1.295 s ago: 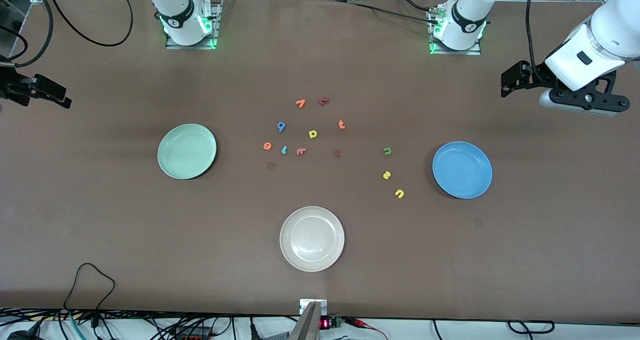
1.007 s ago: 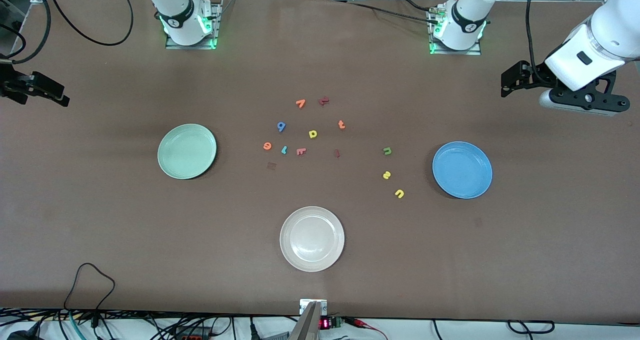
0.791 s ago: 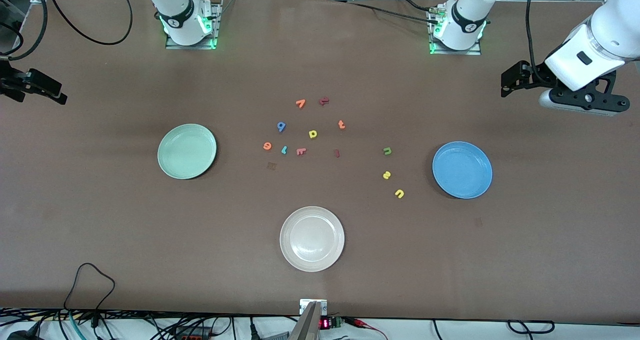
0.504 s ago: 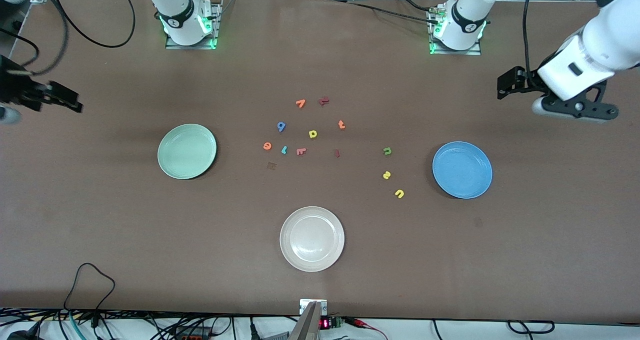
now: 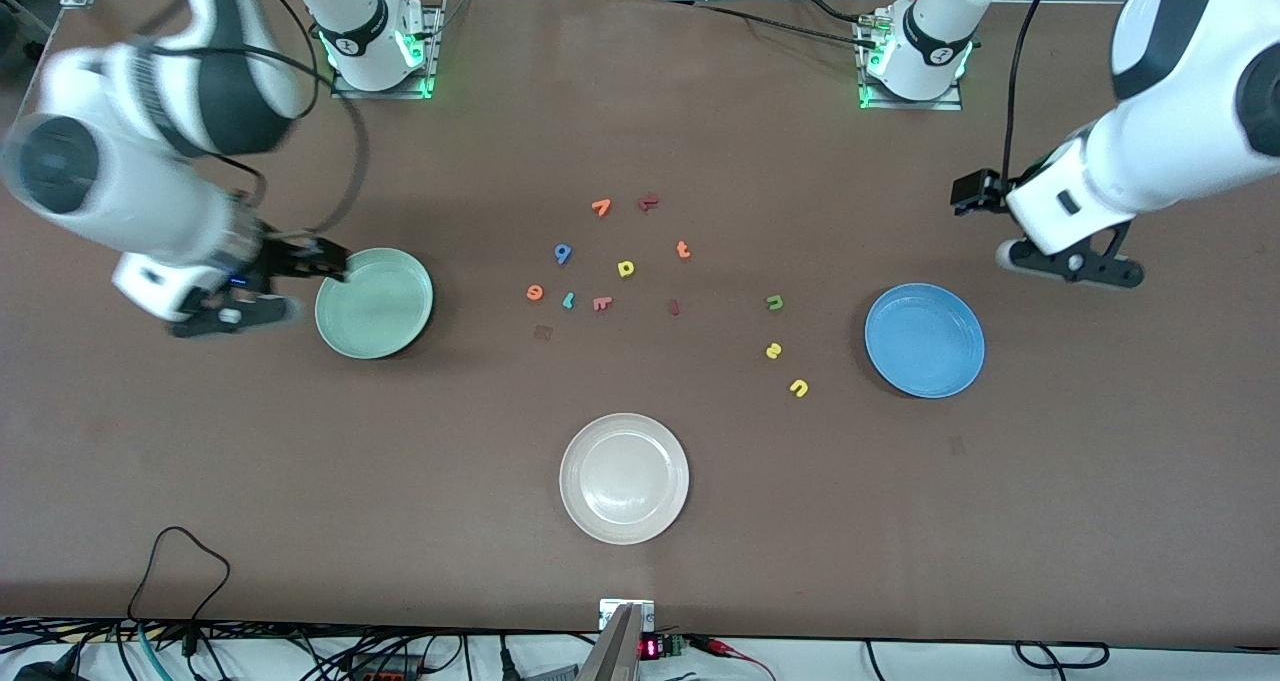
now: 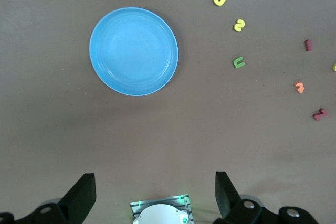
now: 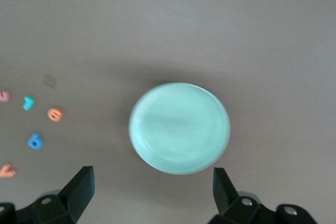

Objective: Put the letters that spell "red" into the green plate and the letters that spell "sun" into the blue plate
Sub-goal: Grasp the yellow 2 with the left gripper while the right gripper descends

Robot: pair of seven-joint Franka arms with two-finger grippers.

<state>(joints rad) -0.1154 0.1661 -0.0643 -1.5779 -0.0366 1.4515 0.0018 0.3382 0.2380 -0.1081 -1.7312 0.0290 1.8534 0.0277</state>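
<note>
The green plate [image 5: 374, 303] lies toward the right arm's end of the table, and my right gripper [image 5: 325, 264] hangs open and empty over its rim. The right wrist view shows that plate [image 7: 179, 128] ahead of the right gripper [image 7: 152, 177], with the orange "e" [image 7: 54, 114], teal "r" [image 7: 29, 103] and blue "d" [image 7: 34, 141] off to one side. Those three letters [image 5: 535, 292] lie mid-table. The blue plate [image 5: 924, 340] lies toward the left arm's end, with the green "n" [image 5: 774, 302], yellow "s" [image 5: 773, 351] and yellow "u" [image 5: 798, 388] beside it. My left gripper [image 5: 975, 193] is open over bare table between the blue plate [image 6: 134, 51] and its own base.
An off-white plate [image 5: 624, 478] sits nearest the front camera. Among the mid-table letters lie a yellow letter [image 5: 626, 268], two orange ones [image 5: 601, 206], a pinkish-red one [image 5: 601, 303] and dark red ones [image 5: 673, 307]. A small brown patch [image 5: 543, 333] marks the table.
Both arms have swung in from the table's ends. The right gripper travelled far, reaching the green plate's rim; the left moved a shorter way toward the blue plate. Letters and plates have not moved.
</note>
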